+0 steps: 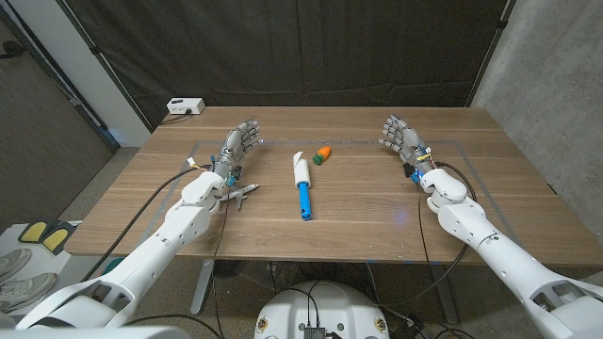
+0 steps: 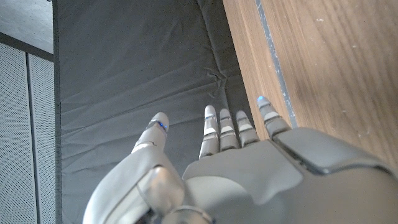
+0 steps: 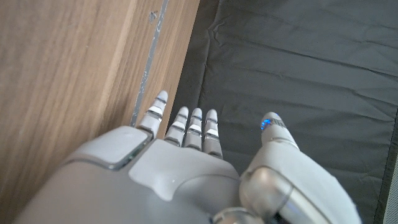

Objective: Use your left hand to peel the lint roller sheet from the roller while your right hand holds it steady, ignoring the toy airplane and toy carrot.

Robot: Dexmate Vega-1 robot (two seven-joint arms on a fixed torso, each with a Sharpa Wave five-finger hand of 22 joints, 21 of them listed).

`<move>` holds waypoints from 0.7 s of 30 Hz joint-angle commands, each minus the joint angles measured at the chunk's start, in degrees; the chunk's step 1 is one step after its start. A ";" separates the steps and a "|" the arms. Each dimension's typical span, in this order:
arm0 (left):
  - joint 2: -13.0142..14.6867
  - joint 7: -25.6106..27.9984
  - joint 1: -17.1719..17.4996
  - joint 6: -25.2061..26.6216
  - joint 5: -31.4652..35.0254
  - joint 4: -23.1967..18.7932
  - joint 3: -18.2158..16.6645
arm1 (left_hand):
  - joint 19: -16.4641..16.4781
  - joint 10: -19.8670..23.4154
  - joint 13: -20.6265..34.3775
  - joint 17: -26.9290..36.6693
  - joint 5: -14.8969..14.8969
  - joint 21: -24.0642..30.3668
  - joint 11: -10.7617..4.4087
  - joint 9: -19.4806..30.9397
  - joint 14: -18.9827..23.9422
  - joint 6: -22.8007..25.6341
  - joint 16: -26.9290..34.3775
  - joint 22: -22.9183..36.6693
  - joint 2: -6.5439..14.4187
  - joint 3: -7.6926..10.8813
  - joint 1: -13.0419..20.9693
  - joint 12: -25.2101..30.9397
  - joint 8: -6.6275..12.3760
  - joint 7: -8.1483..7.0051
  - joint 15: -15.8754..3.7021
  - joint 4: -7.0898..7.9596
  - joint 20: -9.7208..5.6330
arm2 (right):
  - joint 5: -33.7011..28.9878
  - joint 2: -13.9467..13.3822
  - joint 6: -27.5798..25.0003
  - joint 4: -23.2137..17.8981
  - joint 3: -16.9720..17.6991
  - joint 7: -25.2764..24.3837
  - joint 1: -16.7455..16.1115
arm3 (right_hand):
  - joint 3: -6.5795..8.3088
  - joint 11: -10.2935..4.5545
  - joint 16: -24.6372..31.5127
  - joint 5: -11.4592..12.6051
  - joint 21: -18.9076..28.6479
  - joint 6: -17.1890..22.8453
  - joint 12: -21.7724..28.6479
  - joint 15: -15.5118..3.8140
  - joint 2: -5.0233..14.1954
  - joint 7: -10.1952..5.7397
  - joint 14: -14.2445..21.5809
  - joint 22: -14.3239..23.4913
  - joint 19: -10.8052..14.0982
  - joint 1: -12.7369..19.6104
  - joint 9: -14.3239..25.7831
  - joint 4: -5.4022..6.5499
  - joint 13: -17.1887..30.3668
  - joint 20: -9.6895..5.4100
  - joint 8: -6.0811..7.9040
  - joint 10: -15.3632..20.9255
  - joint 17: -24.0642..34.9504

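Head view: lint roller (image 1: 301,182) between empty robot hands.

Before me, the brown wooden worktop (image 1: 377,202) carries a white lint roller with a blue handle (image 1: 301,185) at centre, a small orange toy carrot (image 1: 322,153) at its one o'clock, and a grey toy airplane (image 1: 243,194) at its nine o'clock.

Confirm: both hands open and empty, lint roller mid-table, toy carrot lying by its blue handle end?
Not quite. In the head view the toy carrot lies by the lint roller's white sheet end, not its blue handle. Left hand and right hand are open, empty.
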 commanded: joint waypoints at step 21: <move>-1.83 -11.25 -4.29 -1.89 -3.63 8.20 0.32 | 3.19 -1.75 0.24 0.57 -0.57 -0.42 -0.41 -0.89 4.32 -14.95 1.27 0.39 -0.71 -1.43 -1.61 0.83 -5.86 -6.97 2.24 1.91 0.24 | -12.77 -8.09 -17.73 -24.08 -0.82 -23.08 -8.91 | -0.77 1.27 2.29 0.50 1.27 -3.79 2.24 2.80 -2.61 -1.69 5.84 0.45 5.28 -0.27 -0.21 1.72 0.53 2.65 -1.37 4.83 0.92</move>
